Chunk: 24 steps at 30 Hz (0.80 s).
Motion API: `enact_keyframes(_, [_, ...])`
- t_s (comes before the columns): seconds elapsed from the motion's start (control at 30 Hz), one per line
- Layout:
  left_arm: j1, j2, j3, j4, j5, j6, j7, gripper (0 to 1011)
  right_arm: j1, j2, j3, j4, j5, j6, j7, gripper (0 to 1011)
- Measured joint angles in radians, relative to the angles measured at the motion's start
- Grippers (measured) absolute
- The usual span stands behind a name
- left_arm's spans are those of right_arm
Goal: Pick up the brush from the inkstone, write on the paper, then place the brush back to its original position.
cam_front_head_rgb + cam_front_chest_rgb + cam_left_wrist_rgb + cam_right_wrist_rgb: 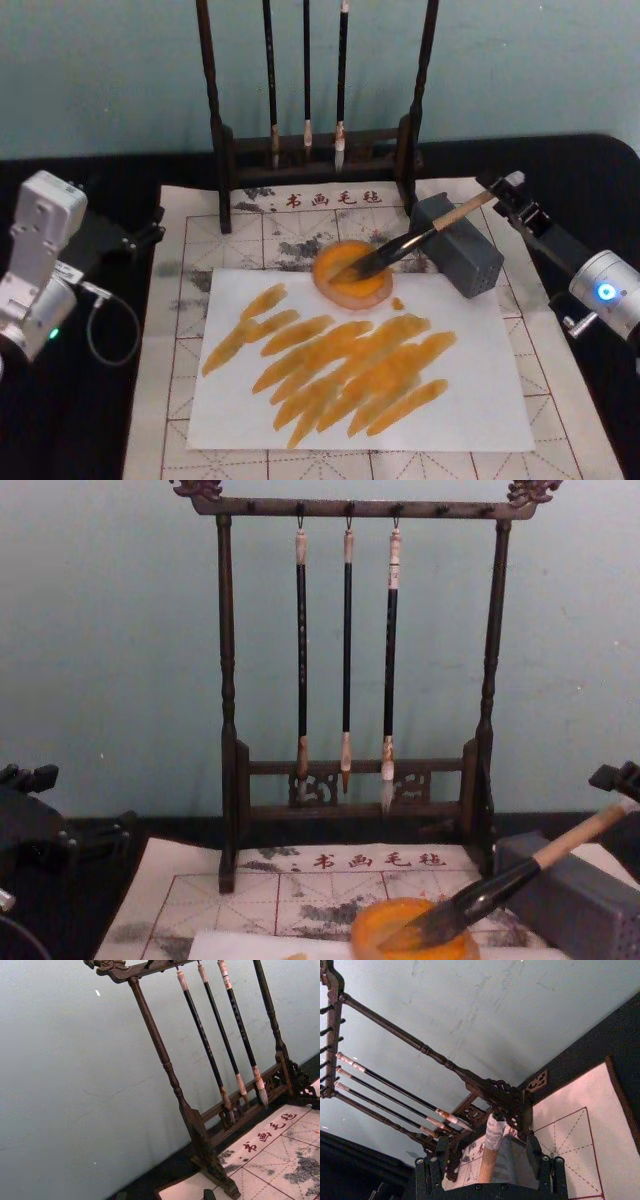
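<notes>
At the table's left edge, just off the mat (180, 400), find the left gripper (150, 232) parked and idle; its jaws are open and empty. On the mat's near half, note the paper (480, 400) already crossed with orange strokes (340, 365); still, take the picking-up as the step in hand and the writing as yet to come. At the mat's far edge, mind the rack (216, 150) with its three thin brushes (306, 70). Touching the paper's far edge, near the mat's middle, see the inkstone (340, 290), and the brush (420, 238) with tuft lying in it and handle slanting up and right across the grey block (470, 260) by the paper's far right corner. Past the block, toward the table's right edge, see the right gripper (508, 193) at the handle's top, jaws spread, a finger (432, 1172) on either side of the wood with a gap between, gripping nothing. To pick it up well: close the jaws on the handle to grip the brush, and avoid knocking it sideways, for fear of rolling the handle off the block or dragging the tuft out of the inkstone. Lift the brush clear of the block before bringing it over the paper to write.
</notes>
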Motion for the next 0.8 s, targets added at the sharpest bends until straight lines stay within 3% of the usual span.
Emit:
enact_keyframes(0.43, [0.0, 0.0, 0.0, 0.0, 0.0, 0.0, 0.0, 1001, -0.001, 0.0, 0.001, -0.001, -0.001, -0.001, -0.001, 989])
enact_keyframes(0.8, [0.0, 0.0, 0.0, 0.0, 0.0, 0.0, 0.0, 1001, -0.001, 0.0, 0.001, -0.001, -0.002, -0.001, -0.001, 731])
